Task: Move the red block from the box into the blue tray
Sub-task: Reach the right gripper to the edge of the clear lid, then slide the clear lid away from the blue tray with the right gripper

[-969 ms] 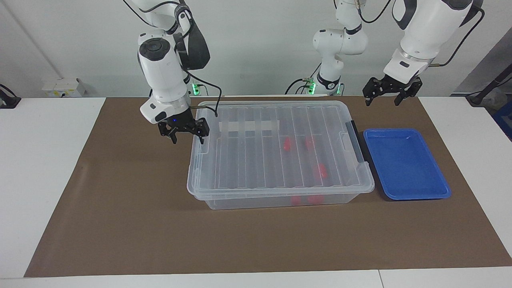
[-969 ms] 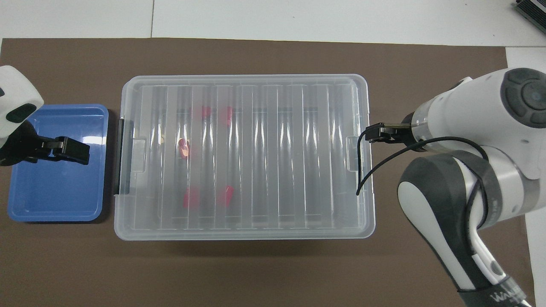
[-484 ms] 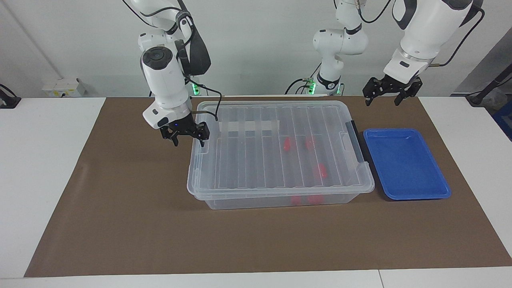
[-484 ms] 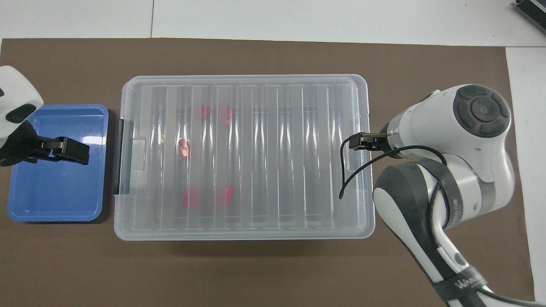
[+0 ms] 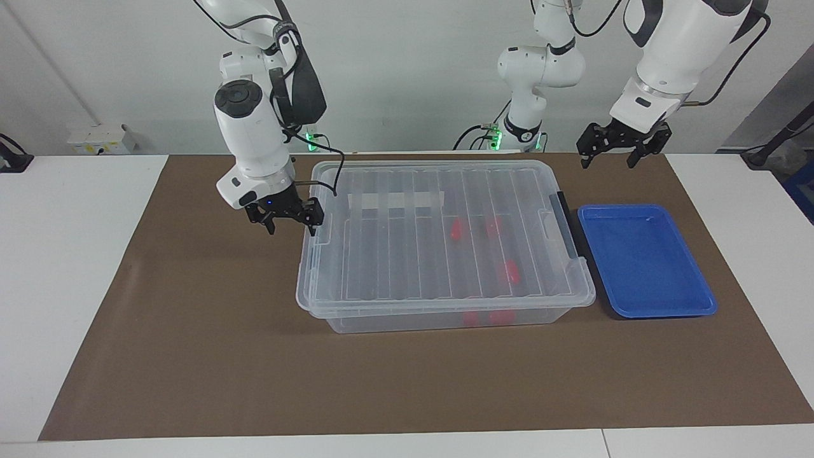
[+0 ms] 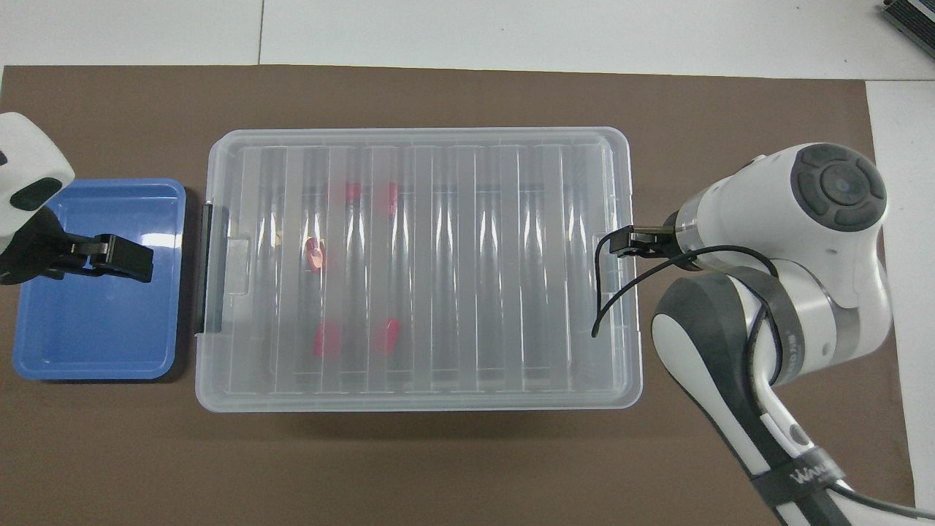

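Left gripper [image 5: 615, 154], fingers spread and holding nothing, waits in the air above the blue tray [image 5: 693, 306], which lies just beside the latch end of the box [image 5: 331, 289], at 9 o'clock of it in the overhead view. Right gripper [image 5: 290, 222], fingers spread and empty, hangs at the box's 3 o'clock end, by the rim. Under the closed ribbed lid [image 5: 407, 254], the red block [image 6: 315, 254] and its like lie in the half of the box toward the tray.

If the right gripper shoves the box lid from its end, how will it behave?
The lid looks like thin ribbed clear plastic, so probably light and a bit flexible. The box holds only a few small red blocks, so the whole box may skid on the brown mat rather than the lid sliding.
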Controlling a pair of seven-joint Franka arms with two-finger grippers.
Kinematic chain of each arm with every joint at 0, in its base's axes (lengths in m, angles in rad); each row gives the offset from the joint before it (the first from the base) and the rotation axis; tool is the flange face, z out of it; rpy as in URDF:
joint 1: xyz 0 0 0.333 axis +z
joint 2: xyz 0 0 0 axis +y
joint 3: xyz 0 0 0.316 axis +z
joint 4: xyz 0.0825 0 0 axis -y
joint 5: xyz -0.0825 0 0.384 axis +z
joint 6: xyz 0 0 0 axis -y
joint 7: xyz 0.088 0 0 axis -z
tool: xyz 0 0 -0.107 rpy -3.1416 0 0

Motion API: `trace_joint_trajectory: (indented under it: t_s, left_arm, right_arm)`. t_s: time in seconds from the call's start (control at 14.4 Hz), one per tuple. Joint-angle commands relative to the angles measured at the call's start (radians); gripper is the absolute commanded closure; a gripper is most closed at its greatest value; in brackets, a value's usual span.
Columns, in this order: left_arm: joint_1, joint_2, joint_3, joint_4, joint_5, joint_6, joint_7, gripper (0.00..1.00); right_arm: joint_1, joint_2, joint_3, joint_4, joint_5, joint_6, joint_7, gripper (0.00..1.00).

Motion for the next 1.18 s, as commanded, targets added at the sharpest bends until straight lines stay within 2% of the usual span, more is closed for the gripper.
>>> trace_joint_trajectory:
  t_s: [0.0,1.11]
  left_arm:
    - [0.008,-0.022,-0.004,-0.022,-0.009,-0.003,-0.001,0.00]
    - [0.013,-0.022,-0.004,-0.022,-0.009,-0.001,-0.001,0.00]
  right_arm:
    - [-0.044,-0.022,0.007,-0.028,0.000,0.007,-0.047,0.04]
    - [-0.240,-0.024,0.006,-0.026,0.000,-0.010,-0.203,0.04]
